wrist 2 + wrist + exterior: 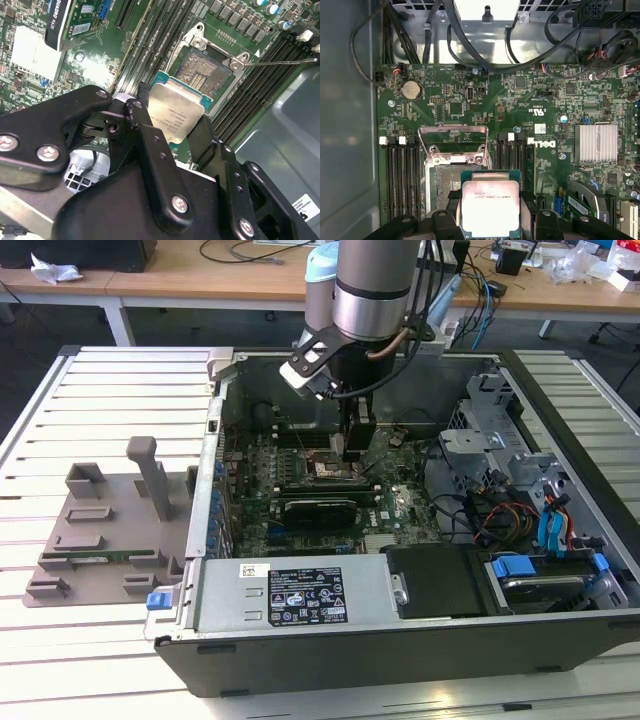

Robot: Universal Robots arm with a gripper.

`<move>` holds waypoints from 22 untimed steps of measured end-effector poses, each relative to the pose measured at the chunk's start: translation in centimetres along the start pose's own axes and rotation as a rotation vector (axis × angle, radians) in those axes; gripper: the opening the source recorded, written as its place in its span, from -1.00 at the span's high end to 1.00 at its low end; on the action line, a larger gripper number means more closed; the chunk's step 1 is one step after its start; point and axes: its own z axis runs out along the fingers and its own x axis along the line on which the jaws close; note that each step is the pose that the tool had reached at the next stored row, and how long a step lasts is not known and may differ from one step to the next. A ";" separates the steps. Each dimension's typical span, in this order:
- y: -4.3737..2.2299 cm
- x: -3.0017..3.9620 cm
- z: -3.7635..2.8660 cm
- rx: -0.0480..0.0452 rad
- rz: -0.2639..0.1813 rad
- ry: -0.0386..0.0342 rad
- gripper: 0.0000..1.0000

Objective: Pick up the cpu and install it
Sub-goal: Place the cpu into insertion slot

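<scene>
Cpu is pinched by its edges in the gripper. It hangs partly over the open socket on the motherboard, not seated

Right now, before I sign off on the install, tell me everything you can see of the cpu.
The cpu is a flat square chip: silver-grey metal top with faint print, thin green board edge. The gripper clamps two opposite sides with its black fingers, top facing up, over the edge of the open socket, its metal frame swung up. Whether it touches the socket is unclear.
</scene>
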 end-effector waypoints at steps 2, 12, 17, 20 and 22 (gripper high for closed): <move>-0.04 0.09 0.22 0.0001 0.000 -0.0001 -0.09; -0.58 0.86 0.91 -0.0001 -0.003 0.0000 -0.09; -0.59 0.88 1.07 -0.0001 -0.003 -0.0001 -0.09; -0.59 0.88 1.16 0.0000 -0.003 -0.0001 -0.09; -0.59 0.89 1.24 -0.0001 -0.003 -0.0001 -0.09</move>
